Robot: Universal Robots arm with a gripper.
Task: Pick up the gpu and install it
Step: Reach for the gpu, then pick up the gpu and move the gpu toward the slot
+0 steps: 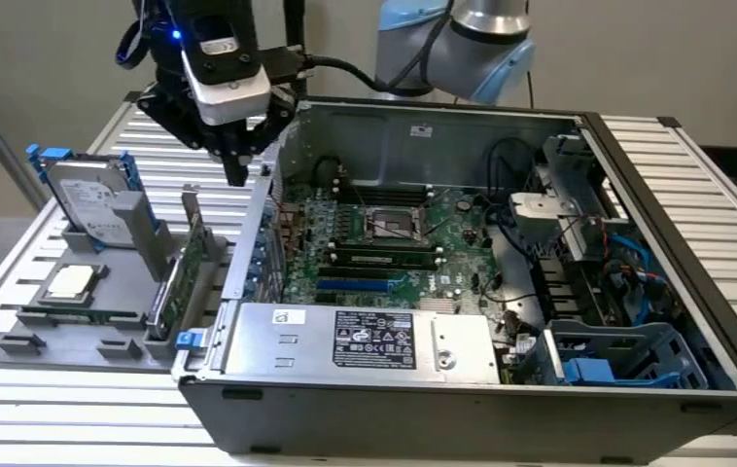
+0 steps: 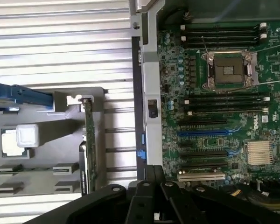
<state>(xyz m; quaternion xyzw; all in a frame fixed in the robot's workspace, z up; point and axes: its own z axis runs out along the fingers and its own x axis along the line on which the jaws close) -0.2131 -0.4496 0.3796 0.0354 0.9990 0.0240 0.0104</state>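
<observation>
Gripper point(image 1: 235, 173), black, tips pressed together on nothing, is hanging beside the open case's wall. From the exterior view's left, a silver hard drive with blue rails point(image 1: 89, 199) is leaning in a grey plastic holder point(image 1: 31, 341). The flat green gpu card point(image 1: 187, 263) is standing on edge there, untouched, below the gripper. The dark grey metal computer case point(image 1: 342, 409) is lying on the slatted worktop point(image 1: 732, 224), exposing its green motherboard point(image 1: 382, 233).

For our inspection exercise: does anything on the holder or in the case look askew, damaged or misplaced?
Nothing stands out. The gpu stands on edge in the grey holder beside the hard drive; the gripper hangs near its top.
</observation>
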